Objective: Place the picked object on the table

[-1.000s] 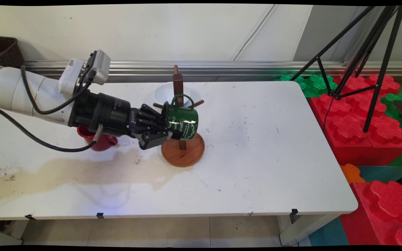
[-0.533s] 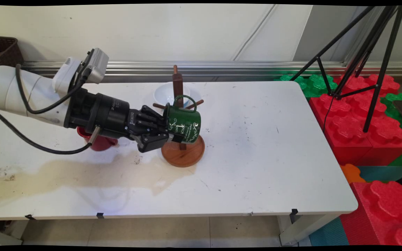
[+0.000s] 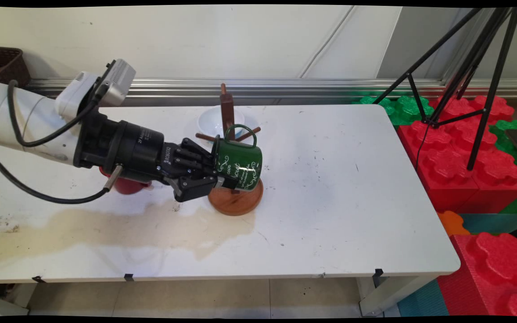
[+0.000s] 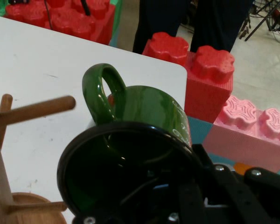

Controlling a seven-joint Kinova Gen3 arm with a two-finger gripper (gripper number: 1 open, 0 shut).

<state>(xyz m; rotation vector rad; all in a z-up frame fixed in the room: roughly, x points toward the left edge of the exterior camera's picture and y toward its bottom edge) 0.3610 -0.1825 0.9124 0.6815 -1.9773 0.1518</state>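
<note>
Main view: hand (image 3: pixel 219 179) clenched on the rim of a green mug (image 3: pixel 239 162) held sideways, handle up at 12 o'clock beside the wooden rack's (image 3: pixel 230 148) pegs, above the surface (image 3: pixel 330 202).

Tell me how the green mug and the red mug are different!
The green enamel mug with white lettering is held in the air on its side by the black gripper, beside the wooden mug tree. The red mug sits on the white table, mostly hidden behind the arm. The green one shows its handle; the red one's can't be seen. Both are mugs.
</note>
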